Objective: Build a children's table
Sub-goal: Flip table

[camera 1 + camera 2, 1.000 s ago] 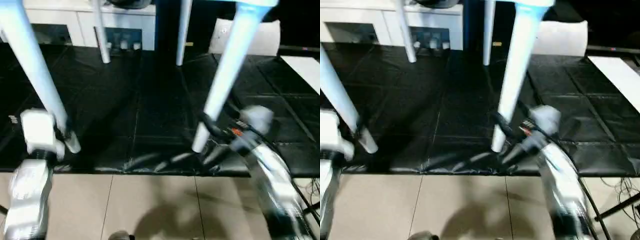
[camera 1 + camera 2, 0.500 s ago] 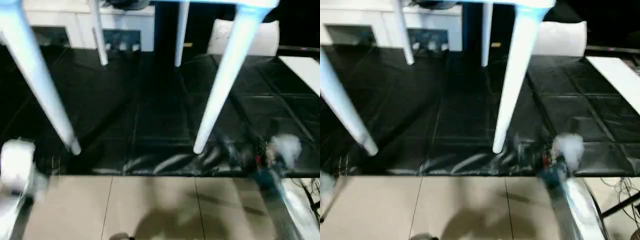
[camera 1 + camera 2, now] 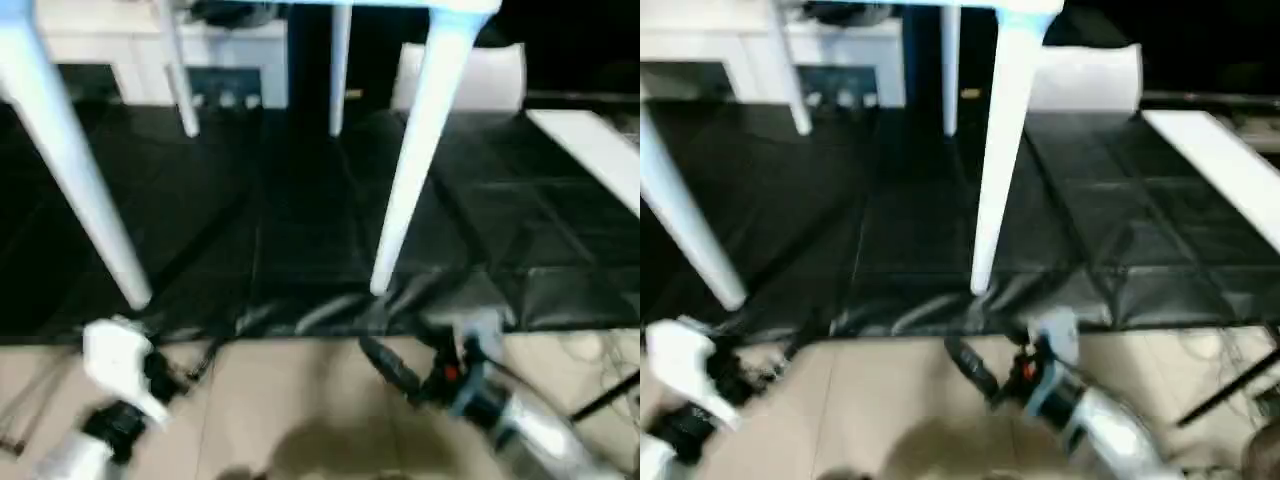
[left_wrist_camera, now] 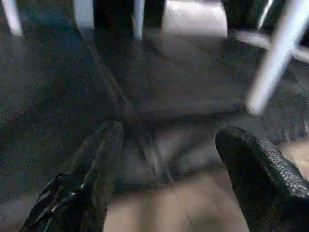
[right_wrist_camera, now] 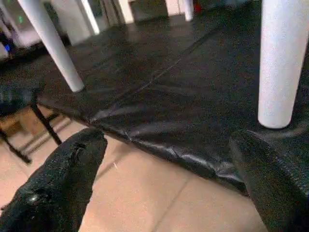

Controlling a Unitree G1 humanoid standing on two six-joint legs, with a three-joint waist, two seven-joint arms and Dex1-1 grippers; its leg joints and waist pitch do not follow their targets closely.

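The table (image 3: 420, 150) stands upright on its four legs on the black mat (image 3: 300, 230). Both grippers hang low over the tan floor (image 3: 290, 400) at the mat's near edge, holding nothing: left gripper (image 4: 169, 164) spread wide, right gripper (image 5: 169, 164) spread wide too.

No legible text, label, brand, number or sign appears on any surface in these blurred views.

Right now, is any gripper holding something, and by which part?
Nothing is held. The left gripper and the right gripper both have open fingers, apart from the table legs.
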